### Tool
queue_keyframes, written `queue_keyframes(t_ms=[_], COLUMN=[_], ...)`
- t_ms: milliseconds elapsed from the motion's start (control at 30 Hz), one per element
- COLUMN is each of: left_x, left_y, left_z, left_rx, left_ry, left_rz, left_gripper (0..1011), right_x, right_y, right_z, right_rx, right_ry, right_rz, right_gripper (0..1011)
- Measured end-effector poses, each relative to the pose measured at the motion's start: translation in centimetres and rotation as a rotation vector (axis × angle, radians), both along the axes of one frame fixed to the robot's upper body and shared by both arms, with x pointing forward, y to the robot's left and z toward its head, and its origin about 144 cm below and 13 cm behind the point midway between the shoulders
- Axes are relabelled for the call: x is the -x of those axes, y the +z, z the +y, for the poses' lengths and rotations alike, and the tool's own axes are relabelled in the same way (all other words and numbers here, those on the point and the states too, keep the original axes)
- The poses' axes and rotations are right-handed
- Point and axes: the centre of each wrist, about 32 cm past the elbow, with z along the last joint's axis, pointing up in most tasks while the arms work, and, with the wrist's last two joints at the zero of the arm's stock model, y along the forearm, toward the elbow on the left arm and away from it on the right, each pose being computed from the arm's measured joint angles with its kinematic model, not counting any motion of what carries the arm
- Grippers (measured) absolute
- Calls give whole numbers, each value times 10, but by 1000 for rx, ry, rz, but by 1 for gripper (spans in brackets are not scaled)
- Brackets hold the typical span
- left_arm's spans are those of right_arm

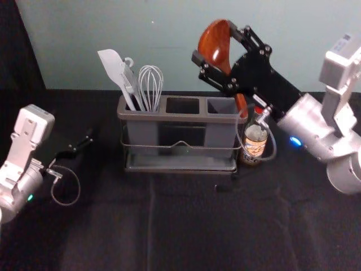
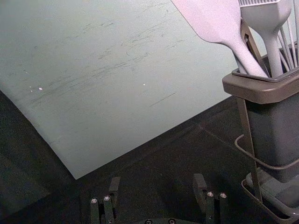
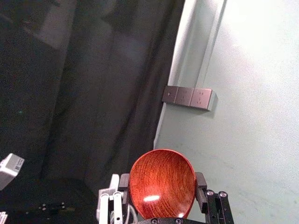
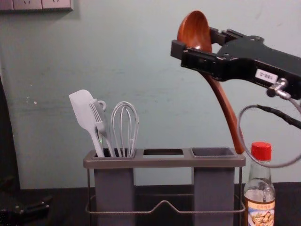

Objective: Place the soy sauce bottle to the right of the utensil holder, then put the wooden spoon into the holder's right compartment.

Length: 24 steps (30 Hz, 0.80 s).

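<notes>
Red-brown wooden spoon [image 4: 194,28], bowl up, handle end near right rim of grey rectangular utensil holder [image 1: 186,117] | right tool [image 1: 215,44] clamped on spoon's bowl, above holder | left tool [image 1: 84,139], fingers apart, left of holder | red-capped glass soy sauce bottle [image 4: 261,207] just right of holder

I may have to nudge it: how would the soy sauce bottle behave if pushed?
The soy sauce bottle would probably tip if pushed high, being tall and narrow. Its clear, shiny body looks like glass, so likely stiff and breakable.
</notes>
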Motion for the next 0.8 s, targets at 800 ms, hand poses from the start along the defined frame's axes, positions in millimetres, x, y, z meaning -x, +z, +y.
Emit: queue_keyframes(t_ms=[800], left_x=[0], left_y=[0], left_z=[0], left_rx=[0], left_ry=[0], left_rz=[0], left_gripper=[1000], right_x=[-38], right_y=[-43], right_z=[17], right_rx=[-220], right_ry=[-8], right_rz=[-27], right_gripper=[837])
